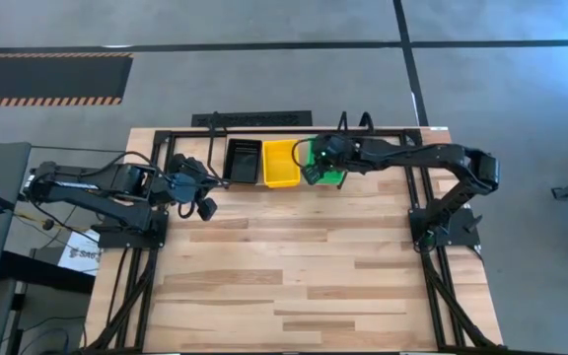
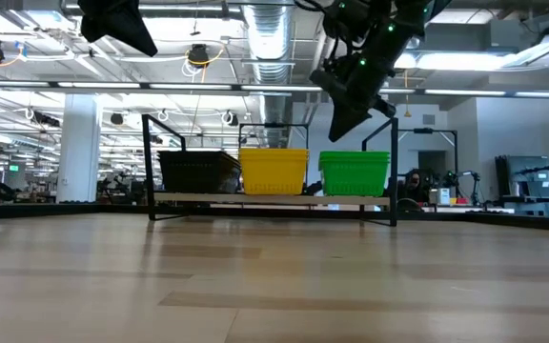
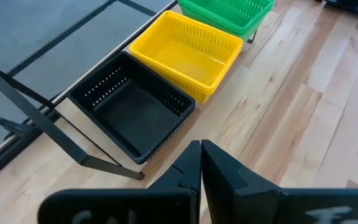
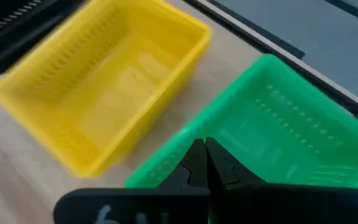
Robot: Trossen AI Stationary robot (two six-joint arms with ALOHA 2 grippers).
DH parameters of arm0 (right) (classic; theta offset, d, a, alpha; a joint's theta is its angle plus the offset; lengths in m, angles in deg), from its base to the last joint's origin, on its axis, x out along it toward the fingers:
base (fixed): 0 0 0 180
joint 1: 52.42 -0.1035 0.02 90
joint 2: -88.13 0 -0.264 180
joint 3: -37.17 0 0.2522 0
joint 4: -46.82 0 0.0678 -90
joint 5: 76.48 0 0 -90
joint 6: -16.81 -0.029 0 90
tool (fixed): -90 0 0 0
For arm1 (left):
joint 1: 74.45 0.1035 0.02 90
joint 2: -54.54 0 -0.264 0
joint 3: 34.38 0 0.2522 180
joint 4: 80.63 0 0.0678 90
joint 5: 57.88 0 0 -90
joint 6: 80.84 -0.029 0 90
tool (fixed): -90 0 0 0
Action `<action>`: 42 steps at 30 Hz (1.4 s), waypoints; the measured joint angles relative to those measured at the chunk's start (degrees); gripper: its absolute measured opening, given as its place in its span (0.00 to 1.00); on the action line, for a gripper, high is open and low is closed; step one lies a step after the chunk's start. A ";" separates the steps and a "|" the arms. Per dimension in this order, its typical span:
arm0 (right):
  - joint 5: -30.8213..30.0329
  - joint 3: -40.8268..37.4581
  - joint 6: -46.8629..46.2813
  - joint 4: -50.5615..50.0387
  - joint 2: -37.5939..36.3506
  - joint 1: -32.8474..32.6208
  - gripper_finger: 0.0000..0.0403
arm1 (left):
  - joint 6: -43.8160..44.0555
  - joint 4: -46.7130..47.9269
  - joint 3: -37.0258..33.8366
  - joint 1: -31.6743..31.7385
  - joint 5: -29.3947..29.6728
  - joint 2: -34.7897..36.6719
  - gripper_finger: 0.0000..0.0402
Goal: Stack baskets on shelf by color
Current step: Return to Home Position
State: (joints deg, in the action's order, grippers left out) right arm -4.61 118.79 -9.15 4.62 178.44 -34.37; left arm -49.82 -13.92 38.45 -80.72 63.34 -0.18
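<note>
On the shelf (image 2: pixel 255 198) at the table's far side, three baskets stand side by side on its wooden board: a black basket (image 1: pixel 243 161) on the left, a yellow basket (image 1: pixel 282 163) in the middle and a green basket (image 2: pixel 354 173) on the right. My right gripper (image 2: pixel 336 124) hangs shut a little above the green basket's near left corner (image 4: pixel 185 140), pointing slantwise down and touching nothing. My left gripper (image 1: pixel 205 207) is shut and empty, raised over the table near the shelf's left end, facing the black basket (image 3: pixel 132 109).
The shelf's black tube frame (image 3: pixel 55 124) rises around and above the baskets. A larger black frame (image 1: pixel 136 286) runs along the table's sides. The wide wooden tabletop (image 1: pixel 304 286) lies bare on the near side. Papers (image 1: pixel 77 251) lie off the table's left edge.
</note>
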 joint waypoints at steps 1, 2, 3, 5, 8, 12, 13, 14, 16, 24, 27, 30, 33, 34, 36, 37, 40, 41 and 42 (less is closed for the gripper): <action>0.00 0.01 -0.42 -0.06 -0.08 -0.55 0.00 | 0.02 0.00 0.00 -0.02 0.02 0.00 0.00; 0.01 0.00 -0.79 -0.10 -0.09 -1.09 0.00 | 0.02 -0.02 0.00 0.00 0.02 0.02 0.00; 0.12 -0.01 -1.09 0.05 -0.03 -1.64 0.00 | 0.00 0.00 0.00 0.00 0.02 0.00 0.00; 0.17 -0.01 -2.20 0.12 -0.03 -2.81 0.00 | -0.15 -0.01 0.00 0.00 0.05 0.01 0.00; 0.08 -0.01 -3.13 0.13 0.02 -4.69 0.00 | -0.13 -0.05 0.00 0.00 0.06 0.00 0.00; -2.87 -0.07 -5.34 -1.25 1.19 -6.53 0.00 | -0.13 -0.13 0.00 0.00 0.06 0.00 0.00; -3.67 -0.05 -6.53 -1.41 1.23 -6.59 0.00 | -0.13 -0.15 0.00 0.00 0.06 0.02 0.00; -4.14 0.11 -7.50 -1.25 1.88 -6.53 0.00 | -0.13 -0.15 0.00 -0.01 0.04 0.02 0.00; -6.34 0.21 -7.68 -1.44 2.73 -6.40 0.00 | -0.13 -0.20 0.00 -0.01 0.04 0.00 0.00; -4.16 5.15 -7.32 -2.50 5.86 -6.84 0.00 | -0.15 -0.09 0.02 -0.02 0.01 0.00 0.00; -3.67 7.84 -6.00 -2.46 5.76 -6.84 0.00 | -0.67 -0.04 0.02 -0.02 0.00 0.02 0.00; -2.62 10.74 -4.12 -1.90 5.81 -7.37 0.00 | -0.81 0.00 0.02 -0.02 0.00 0.02 0.00; 1.79 13.56 -0.31 -1.84 5.81 -8.22 0.00 | -0.83 0.04 0.02 -0.02 -0.06 0.02 0.00; 4.36 14.35 2.28 -1.82 5.74 -8.61 0.00 | -0.83 0.04 0.02 -0.02 -0.44 0.02 0.00; 9.19 15.62 7.66 -1.93 5.56 -9.81 0.00 | -0.85 0.07 0.02 -0.02 -1.67 0.02 0.00; 11.45 16.12 10.35 -1.89 5.52 -10.39 0.00 | -0.85 0.11 0.02 -0.02 -2.27 0.02 0.00; 16.68 16.67 15.54 -2.21 5.10 -12.05 0.00 | -1.68 0.86 0.02 -0.02 -2.89 0.02 0.00; 17.78 16.71 16.19 -2.22 4.85 -12.46 0.00 | -2.11 0.87 0.02 -0.02 -2.91 0.02 0.00; 18.64 16.88 16.47 -2.04 4.69 -12.91 0.00 | -2.65 0.83 0.02 -0.02 -2.91 0.02 0.00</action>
State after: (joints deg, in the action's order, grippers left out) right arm 14.03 135.67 7.32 2.58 183.13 -47.28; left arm -52.47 -13.09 38.48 -80.74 60.43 -0.16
